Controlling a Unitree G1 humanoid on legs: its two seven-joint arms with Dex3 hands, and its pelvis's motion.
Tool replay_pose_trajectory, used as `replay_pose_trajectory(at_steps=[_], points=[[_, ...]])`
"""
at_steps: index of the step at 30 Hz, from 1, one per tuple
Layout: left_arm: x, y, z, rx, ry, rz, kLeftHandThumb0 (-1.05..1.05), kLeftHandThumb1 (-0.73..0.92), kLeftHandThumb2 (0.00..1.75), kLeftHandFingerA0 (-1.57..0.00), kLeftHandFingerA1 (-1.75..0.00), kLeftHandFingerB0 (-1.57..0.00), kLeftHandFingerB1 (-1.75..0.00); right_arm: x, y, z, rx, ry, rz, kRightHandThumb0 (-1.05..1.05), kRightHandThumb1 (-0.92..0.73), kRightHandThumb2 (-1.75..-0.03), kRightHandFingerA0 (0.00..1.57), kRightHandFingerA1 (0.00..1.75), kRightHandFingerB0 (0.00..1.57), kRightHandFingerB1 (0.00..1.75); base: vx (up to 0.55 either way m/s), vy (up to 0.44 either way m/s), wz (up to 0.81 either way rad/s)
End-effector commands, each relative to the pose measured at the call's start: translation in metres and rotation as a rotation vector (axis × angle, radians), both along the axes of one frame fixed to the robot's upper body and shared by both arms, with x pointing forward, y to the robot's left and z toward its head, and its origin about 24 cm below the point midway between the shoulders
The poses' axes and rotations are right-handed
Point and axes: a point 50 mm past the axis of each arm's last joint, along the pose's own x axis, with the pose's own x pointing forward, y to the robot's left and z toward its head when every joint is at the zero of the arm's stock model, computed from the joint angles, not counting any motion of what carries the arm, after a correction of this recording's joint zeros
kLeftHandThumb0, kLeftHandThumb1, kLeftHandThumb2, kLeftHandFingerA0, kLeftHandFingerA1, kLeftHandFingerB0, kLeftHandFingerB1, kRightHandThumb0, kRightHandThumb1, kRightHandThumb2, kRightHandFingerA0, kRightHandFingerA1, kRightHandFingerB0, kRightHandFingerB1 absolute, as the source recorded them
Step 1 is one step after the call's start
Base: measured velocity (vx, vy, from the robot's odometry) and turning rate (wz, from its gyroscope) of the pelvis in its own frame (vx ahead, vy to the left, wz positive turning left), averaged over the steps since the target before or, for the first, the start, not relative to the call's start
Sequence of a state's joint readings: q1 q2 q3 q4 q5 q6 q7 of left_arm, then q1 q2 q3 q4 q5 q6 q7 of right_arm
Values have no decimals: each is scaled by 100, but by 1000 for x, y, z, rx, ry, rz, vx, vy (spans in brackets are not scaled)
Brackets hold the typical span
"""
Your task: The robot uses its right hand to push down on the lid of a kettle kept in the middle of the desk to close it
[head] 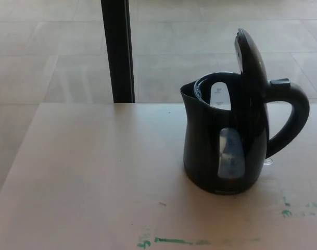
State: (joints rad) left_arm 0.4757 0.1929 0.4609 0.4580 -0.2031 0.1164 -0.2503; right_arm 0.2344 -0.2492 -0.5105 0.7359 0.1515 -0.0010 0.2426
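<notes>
Background: a floor [54,47] of large pale tiles, crossed by faint grout lines and lit brightly from above. A dark upright post [117,49] rises behind the far edge of the table, to the left of the kettle and beyond it.

Surface: a light, matte table [96,172] fills the lower part of the head view. Its left edge runs diagonally, with floor showing past it. Green paint-like smears [171,241] lie on the tabletop in front of the kettle, near the bottom edge of the picture; smaller green marks [287,211] sit in front of the kettle and to its right.

Task item: a black kettle [220,156] stands upright on the table, right of the picture's centre. Its spout points left, towards the post side. Its handle [291,120] loops out to the right. A translucent water-level window [231,153] runs down the near side of the body. The lid [250,54] is open, hinged at the handle side and standing almost vertical above the rim, so the mouth of the kettle is exposed.

Hands: neither the right hand nor the left hand appears in the picture, so how they stand cannot be told. Nothing touches the kettle or the lid.
</notes>
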Motion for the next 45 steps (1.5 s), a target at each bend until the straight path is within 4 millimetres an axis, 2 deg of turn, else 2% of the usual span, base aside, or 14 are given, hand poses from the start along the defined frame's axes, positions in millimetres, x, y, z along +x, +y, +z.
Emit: replay_pose_trajectory(at_steps=[1,4,7,8,10,11,12,13,18,22,32,37,44,45], points=[[-5,10,26,-195,-253,104,-98,79,64,-62,-56,-56,-50,2,-34,32,109,-315,-176,-94,-90,-66,48,74,33,62,0,0,0],[-7,9,27,-190,-248,103,-101,78,63,-64,-55,-55,-49,1,-37,39,109,-350,-194,-89,-68,-114,46,75,31,65,0,0,0],[-7,9,26,-192,-241,109,-100,79,65,-62,-56,-56,-50,9,-45,54,78,-430,-226,-91,-92,-68,45,73,25,59,0,0,0],[-8,10,25,-198,-240,111,-101,79,65,-62,-57,-57,-50,18,-53,67,40,-476,-219,-90,-76,-116,45,73,24,61,0,0,0],[-8,9,25,-198,-245,103,-97,59,104,-57,-63,-53,-58,30,-63,84,12,-534,-214,-88,-92,-70,42,71,25,59,0,0,0],[-9,9,26,-202,-246,107,-101,80,61,-64,-57,-57,-50,38,-68,94,-4,-576,-209,-89,-92,-68,43,71,26,59,0,0,0],[-10,9,27,-202,-245,105,-100,80,61,-63,-57,-57,-50,45,-73,106,-22,-621,-225,-83,-68,-113,47,71,31,63,0,0,0],[-10,9,27,-203,-245,106,-100,79,65,-62,-58,-57,-51,49,-76,113,-32,-645,-224,-88,-91,-67,51,70,34,60,0,0,0],[-10,9,28,-210,-235,113,-104,66,78,-61,-60,-54,-54,88,-94,190,-194,-834,-192,-86,-70,-114,50,64,34,59,0,0,0],[-12,10,28,-220,-235,117,-99,79,64,-64,-58,-57,-51,104,-89,232,-290,-937,-134,-95,-90,-67,62,60,47,54,-1,-2,2],[-11,10,31,-222,-233,112,-96,58,104,-59,-65,-56,-60,163,-26,342,-382,-1164,173,-97,-92,-72,38,52,30,40,-1,-1,1],[-12,11,31,-223,-233,105,-100,79,61,-63,-58,-56,-50,195,16,352,-497,-1076,466,-94,-92,-81,24,45,13,34,0,0,0],[-10,12,32,-227,-247,113,-96,58,103,-58,-65,-54,-59,224,43,343,-529,-1018,605,-96,-84,-89,35,46,23,37,0,0,0],[-10,12,32,-230,-244,115,-99,78,64,-63,-58,-57,-51,234,53,341,-497,-1038,619,-94,-92,-74,38,45,28,36,0,0,0]])
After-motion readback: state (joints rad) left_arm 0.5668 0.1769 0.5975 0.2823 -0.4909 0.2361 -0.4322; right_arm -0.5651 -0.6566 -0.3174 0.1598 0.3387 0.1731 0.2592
